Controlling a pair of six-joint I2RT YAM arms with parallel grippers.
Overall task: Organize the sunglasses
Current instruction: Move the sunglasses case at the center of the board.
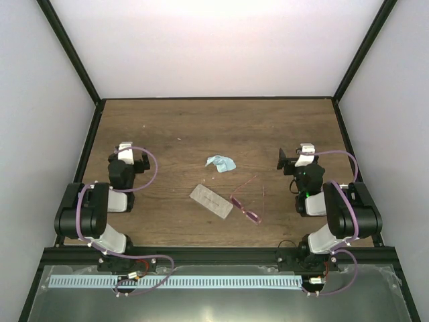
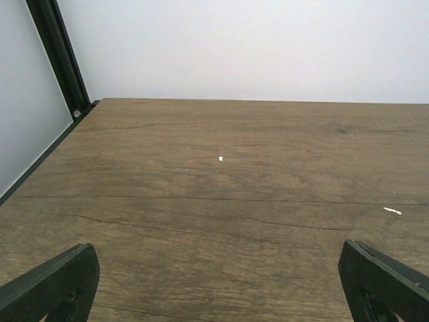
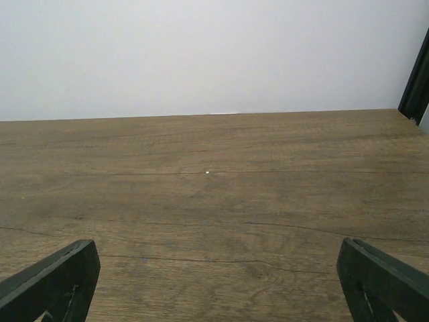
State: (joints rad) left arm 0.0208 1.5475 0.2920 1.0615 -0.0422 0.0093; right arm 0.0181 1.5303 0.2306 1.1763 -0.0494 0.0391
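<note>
The sunglasses, thin wire frames with pink lenses and slim temples spread open, lie on the wooden table near the middle front. A grey rectangular case, closed, lies just left of them. A small light blue cloth lies behind the case. My left gripper is open and empty at the left, well away from them. My right gripper is open and empty at the right. Both wrist views show only bare wood between wide-apart fingers.
Black frame posts and white walls bound the table on the left, right and back. A few small white specks lie on the wood.
</note>
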